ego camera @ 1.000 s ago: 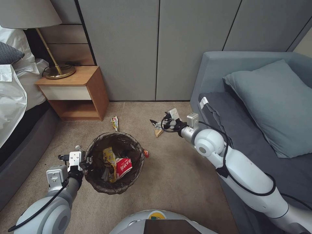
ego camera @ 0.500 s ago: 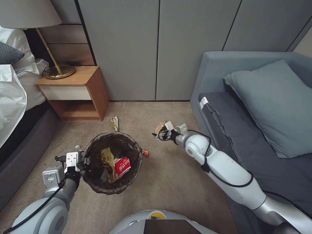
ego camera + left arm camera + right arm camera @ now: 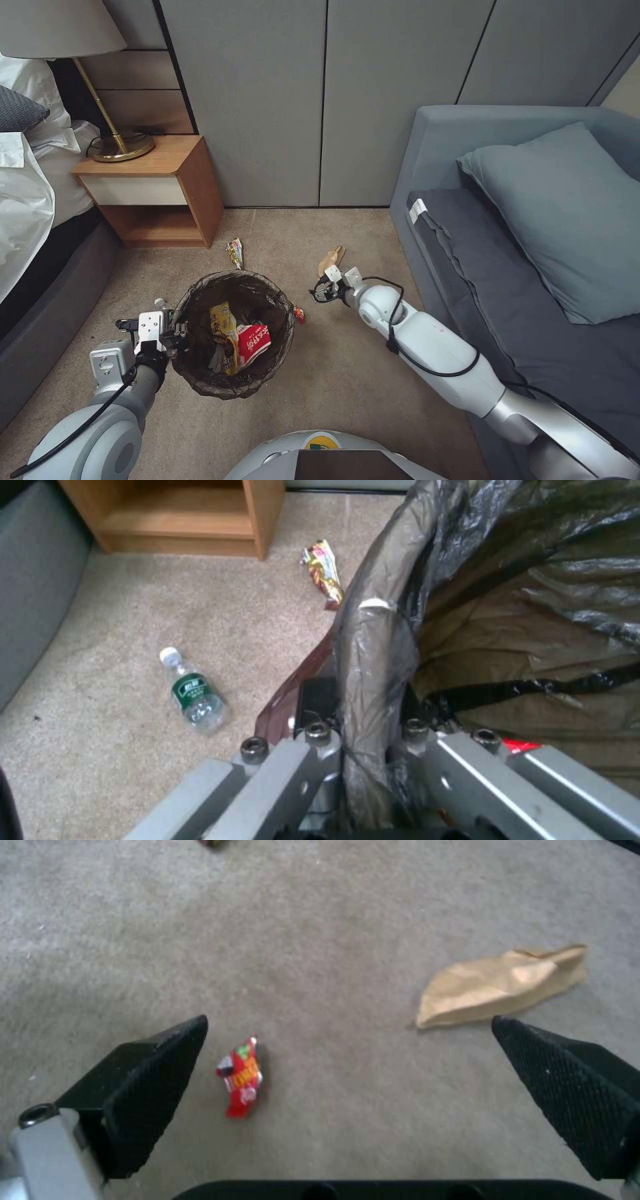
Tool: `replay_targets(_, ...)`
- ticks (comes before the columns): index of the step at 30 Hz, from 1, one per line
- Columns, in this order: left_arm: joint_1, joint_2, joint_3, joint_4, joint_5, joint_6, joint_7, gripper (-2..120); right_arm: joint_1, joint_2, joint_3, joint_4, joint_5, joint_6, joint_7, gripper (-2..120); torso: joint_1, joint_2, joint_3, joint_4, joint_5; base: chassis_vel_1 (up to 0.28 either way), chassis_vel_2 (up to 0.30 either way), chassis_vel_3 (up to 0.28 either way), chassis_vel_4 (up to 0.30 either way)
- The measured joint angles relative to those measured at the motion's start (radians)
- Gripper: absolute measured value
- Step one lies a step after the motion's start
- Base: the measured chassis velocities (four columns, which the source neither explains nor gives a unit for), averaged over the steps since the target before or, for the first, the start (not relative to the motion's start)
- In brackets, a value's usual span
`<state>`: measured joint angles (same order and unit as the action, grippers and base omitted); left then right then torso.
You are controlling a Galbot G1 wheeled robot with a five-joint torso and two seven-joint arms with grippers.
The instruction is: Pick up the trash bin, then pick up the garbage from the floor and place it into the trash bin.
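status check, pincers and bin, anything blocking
Left pincer shut on trash bin rim. Right pincer open above floor, between red wrapper and brown paper scrap. Nothing blocking.

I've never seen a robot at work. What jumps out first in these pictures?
The left gripper is clamped on the rim of the trash bin, which already holds wrappers. The right gripper hangs open above the carpet, between a small red wrapper and a brown paper scrap.
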<state>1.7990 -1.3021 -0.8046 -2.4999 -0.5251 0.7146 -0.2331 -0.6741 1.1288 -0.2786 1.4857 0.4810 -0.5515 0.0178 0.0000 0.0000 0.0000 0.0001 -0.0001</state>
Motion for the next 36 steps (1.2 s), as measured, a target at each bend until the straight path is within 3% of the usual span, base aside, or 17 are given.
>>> replay_targets(17,0.009,-0.002,-0.001,0.000,0.000,0.000,0.000,2,0.032,0.127,-0.066,-0.115,-0.053,0.016,0.002,100,0.000,0.000,0.000,-0.0001,0.0000,0.000,0.000,0.000,0.000)
replay_targets(36,0.018,0.002,0.004,0.000,0.001,0.000,0.001,2,0.029,0.157,-0.101,-0.192,-0.120,0.038,-0.012,100,0.000,0.000,0.000,-0.0001,0.0001,0.000,0.000,0.000,0.000)
